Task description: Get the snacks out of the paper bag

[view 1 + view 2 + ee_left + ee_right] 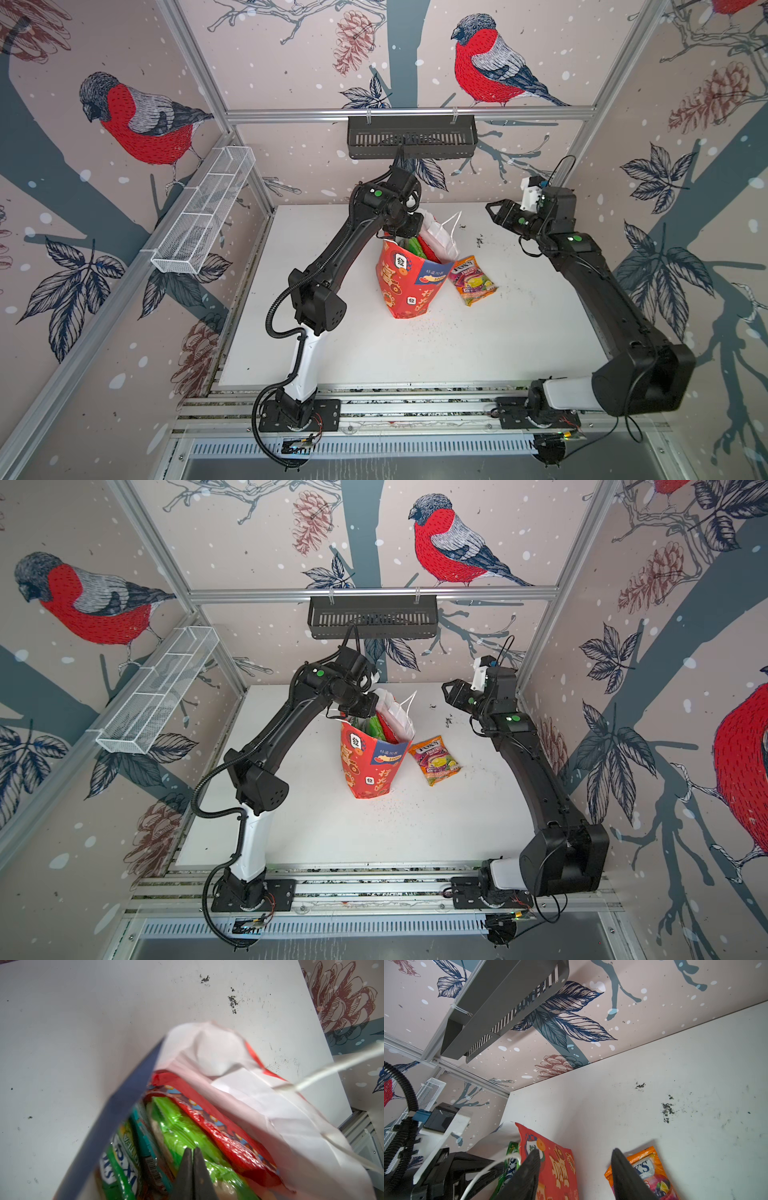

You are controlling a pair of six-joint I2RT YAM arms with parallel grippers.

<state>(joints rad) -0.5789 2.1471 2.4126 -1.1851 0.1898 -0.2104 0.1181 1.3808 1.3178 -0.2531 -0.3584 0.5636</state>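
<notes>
— near the front middle of the white table (519,340), what does the paper bag (405,286) carry?
— gold-white chinese characters on red-orange, small white tiles with a dark character, and "100%" on its blue panel. it stands upright, mouth up, its white-lined far wall crumpled, with a white cord handle (340,1068) sticking out.
— and just beside it, on its right?
— an orange packet (473,280) reading "fox's", with fruit pictured below. it lies flat, long axis running roughly near to far, logo end toward the far wall.
— inside the bag's mouth?
— packets standing on edge: a green packet (180,1132), a red packet (218,1126) against the white lining, and a green-and-white pack (116,1167) showing part of "fox's".
— the left gripper (192,1152)?
— down in the mouth, jaws pressed together at the green packet; whether any film is pinched between them cannot be told.
— farther back?
— the right gripper (494,210) hangs above the table, jaws parted, holding nothing.
</notes>
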